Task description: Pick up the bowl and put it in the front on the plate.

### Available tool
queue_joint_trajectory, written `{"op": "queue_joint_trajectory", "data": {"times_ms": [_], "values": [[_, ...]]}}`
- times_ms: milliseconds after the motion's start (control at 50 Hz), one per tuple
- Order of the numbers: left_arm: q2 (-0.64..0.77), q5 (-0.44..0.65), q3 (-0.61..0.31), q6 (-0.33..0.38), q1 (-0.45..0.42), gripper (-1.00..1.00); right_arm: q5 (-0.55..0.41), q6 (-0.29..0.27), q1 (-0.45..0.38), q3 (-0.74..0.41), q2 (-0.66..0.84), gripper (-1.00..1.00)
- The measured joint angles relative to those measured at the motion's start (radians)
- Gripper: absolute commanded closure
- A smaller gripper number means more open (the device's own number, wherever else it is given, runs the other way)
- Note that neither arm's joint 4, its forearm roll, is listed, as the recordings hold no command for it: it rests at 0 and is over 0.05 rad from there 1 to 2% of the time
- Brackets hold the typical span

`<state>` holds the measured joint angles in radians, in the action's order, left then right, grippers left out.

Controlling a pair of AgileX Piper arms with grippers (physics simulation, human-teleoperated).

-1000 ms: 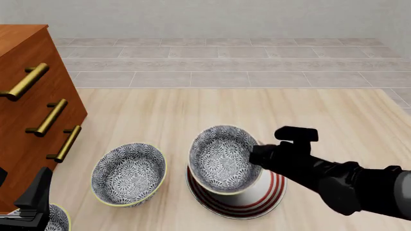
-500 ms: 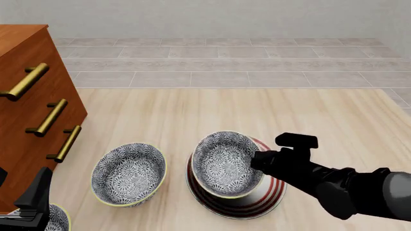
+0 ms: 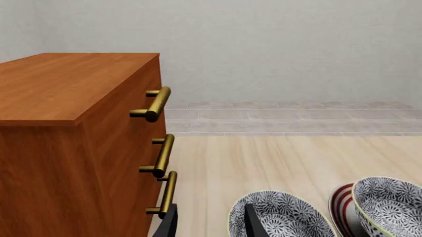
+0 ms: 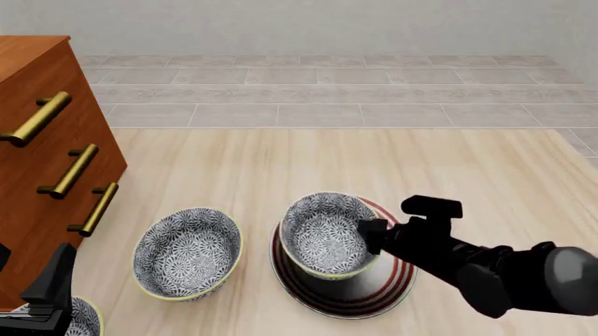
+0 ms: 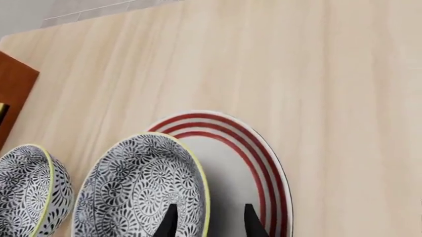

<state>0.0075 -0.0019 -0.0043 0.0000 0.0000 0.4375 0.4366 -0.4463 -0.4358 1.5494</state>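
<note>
While the wooden dresser [image 4: 42, 154] stands well left of the red-ringed plate [image 4: 393, 278], the bowl [image 4: 327, 234] sits on that plate, its right rim between the right gripper's [image 4: 370, 235] open fingers; the left gripper [image 3: 209, 222] hangs unclenched, empty.

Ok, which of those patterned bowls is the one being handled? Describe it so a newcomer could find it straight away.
Start at the wooden drawer chest on the table's left, then look right past the first floral bowl standing on bare wood. The bowl being handled comes next, with the right claw at its rim. It alone sits on the red-ringed plate.
</note>
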Motion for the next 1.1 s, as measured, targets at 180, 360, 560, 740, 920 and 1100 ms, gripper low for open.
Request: {"op": "queue_joint_trajectory", "data": {"times_ms": [180,360,560,740,920,1100], "values": [[0.000,0.000,0.000,0.000,0.000,-1.00,-0.026,-0.021,-0.006,-0.009,-0.036,-1.00],[0.000,0.000,0.000,0.000,0.000,-1.00,-0.068,-0.043,-0.020,-0.018,-0.099,-1.00],[0.000,0.000,0.000,0.000,0.000,-1.00,-0.118,-0.064,-0.031,-0.035,-0.156,-1.00],[0.000,0.000,0.000,0.000,0.000,-1.00,-0.164,-0.082,-0.036,-0.051,-0.204,-1.00],[0.000,0.000,0.000,0.000,0.000,-1.00,-0.218,-0.104,-0.043,-0.068,-0.271,-1.00],[0.000,0.000,0.000,0.000,0.000,-1.00,-0.276,-0.134,-0.048,-0.089,-0.342,-1.00]]}}
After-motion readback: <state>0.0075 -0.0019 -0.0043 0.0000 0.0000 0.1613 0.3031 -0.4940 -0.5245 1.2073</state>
